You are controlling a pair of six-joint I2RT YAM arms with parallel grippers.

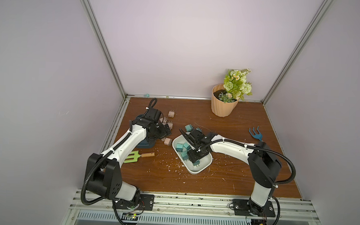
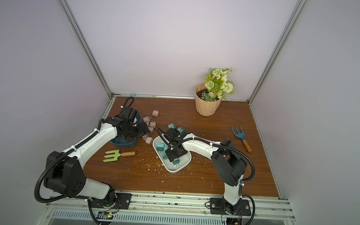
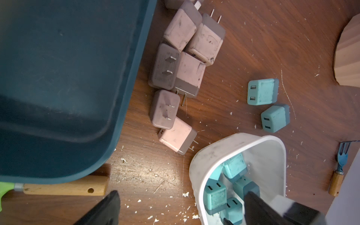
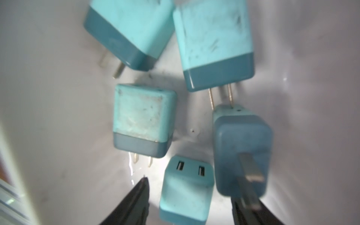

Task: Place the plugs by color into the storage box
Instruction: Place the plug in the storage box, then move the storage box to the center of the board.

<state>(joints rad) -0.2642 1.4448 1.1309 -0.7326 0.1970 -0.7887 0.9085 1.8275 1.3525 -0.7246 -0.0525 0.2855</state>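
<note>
While your right gripper (image 4: 189, 191) stands jaws apart around a teal plug (image 4: 185, 202) in the white box (image 4: 58, 97), lifting could hook its neighbour's prong (image 4: 251, 171); left gripper (image 3: 181, 193) gapes wide, empty.

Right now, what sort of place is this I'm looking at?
Probably a robot test booth in a lab: plain pale walls framed by silver aluminium posts, two white-and-black robot arms bolted to a metal rail, and staged props like a peach ribbed pot of green flowers.
</note>
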